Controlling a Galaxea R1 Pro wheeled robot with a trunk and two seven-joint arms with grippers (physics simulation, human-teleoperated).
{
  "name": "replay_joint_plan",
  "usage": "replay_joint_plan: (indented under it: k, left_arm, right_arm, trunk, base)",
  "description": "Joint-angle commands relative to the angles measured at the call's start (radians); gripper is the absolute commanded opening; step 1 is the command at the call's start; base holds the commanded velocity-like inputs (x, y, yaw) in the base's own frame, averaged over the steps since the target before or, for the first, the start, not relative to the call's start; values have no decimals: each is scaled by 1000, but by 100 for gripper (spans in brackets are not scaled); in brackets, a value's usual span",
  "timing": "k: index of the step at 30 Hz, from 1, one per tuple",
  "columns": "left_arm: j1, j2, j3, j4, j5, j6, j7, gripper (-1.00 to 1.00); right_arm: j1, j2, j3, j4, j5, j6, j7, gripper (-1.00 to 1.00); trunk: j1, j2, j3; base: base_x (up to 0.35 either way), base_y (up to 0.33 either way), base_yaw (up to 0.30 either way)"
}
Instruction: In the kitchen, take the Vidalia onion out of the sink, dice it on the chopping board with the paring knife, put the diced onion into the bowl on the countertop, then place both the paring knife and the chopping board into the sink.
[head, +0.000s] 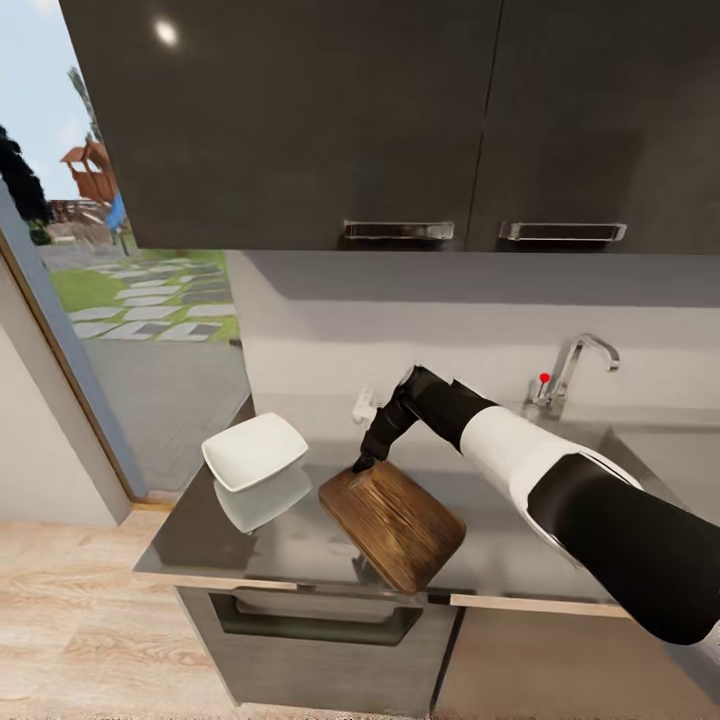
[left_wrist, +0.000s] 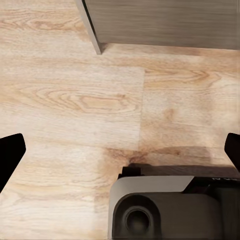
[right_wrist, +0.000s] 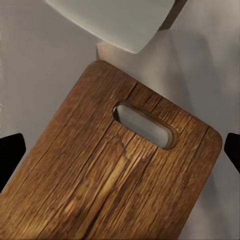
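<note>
Chopping board (head: 393, 524), dark brown wood with a slot handle hole, lies angled on the grey tabletop (head: 505, 552). The right tool (head: 362, 466) hangs over its far-left handle end, fingers apart. Left of it sits the empty white bowl (head: 255, 451). The left tool (left_wrist: 120, 150), fingers apart, faces the wooden floor (left_wrist: 70, 100).
</note>
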Motion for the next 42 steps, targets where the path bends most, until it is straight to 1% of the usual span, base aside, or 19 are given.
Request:
replay_joint_plan:
  k: [1, 10, 14, 19, 35, 42]
  left_arm:
    - [0, -2, 0, -1, -1, -2, 2, 100]
    - [0, -4, 0, 0, -1, -2, 2, 100]
    - [0, -4, 0, 0, -1, -2, 2, 100]
    - [0, -4, 0, 0, -1, -2, 2, 100]
    - [0, -4, -3, -2, -2, -3, 2, 100]
    - [0, -4, -3, -1, -2, -2, 1, 100]
  right_arm:
    - [3, -1, -5, -1, 11, 6, 5, 100]
    - [6, -10, -6, -2, 12, -1, 6, 100]
    - [6, -15, -6, -2, 11, -39, 8, 100]
    - [6, -16, -5, -2, 12, -53, 9, 100]
    - [6, -16, -6, -1, 12, -55, 9, 100]
    - [6, -18, -6, -1, 12, -55, 7, 100]
  trunk:
    - [-4, 6, 0]
    - [-38, 69, 14]
    - [-54, 97, 21]
    - [-54, 97, 13]
    - [-54, 97, -7]
    - [-54, 97, -14]
  base:
    - [0, 0, 0]
    - [0, 0, 0]
    - [0, 0, 0]
    - [0, 0, 0]
    - [2, 1, 0]
    - [181, 136, 0]
